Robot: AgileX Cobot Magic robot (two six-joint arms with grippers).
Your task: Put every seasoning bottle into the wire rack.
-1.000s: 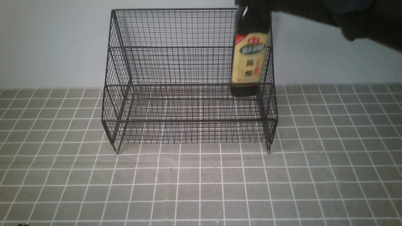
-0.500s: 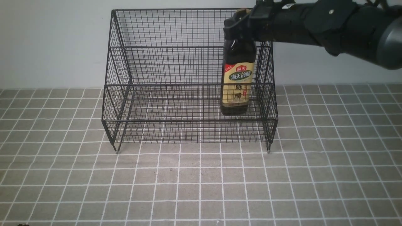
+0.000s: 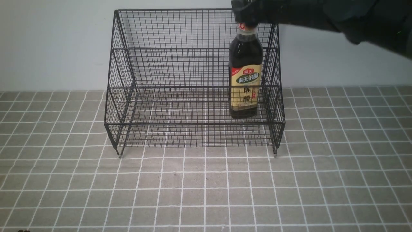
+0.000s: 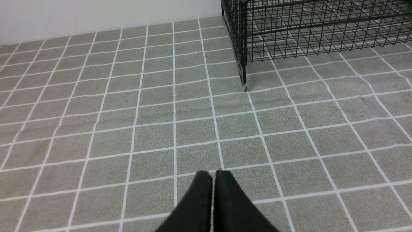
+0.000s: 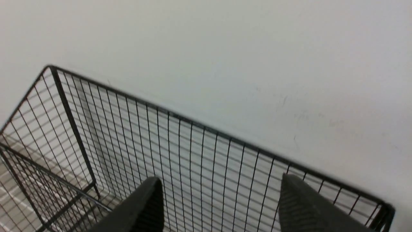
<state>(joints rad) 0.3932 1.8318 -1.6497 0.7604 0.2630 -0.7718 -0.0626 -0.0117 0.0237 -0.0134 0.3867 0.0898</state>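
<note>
At the 3 o'clock end of the wire rack (image 3: 180, 123), lower front tier: seasoning bottle (image 3: 245, 80) upright, right pincer (image 5: 220, 178) at 12 o'clock over its top, spread wide, gripping nothing.
Bottle looks full of dark liquid, so I judge it heavy, rigid, smooth-walled and tippy on the wire floor; glass or plastic, can't tell. Best hold is the narrow neck by the red band; the body is broad and slick. Left pincer (image 4: 213, 174) clenched empty over the tiled mat (image 4: 128, 129), off the rack's 7 o'clock corner.
</note>
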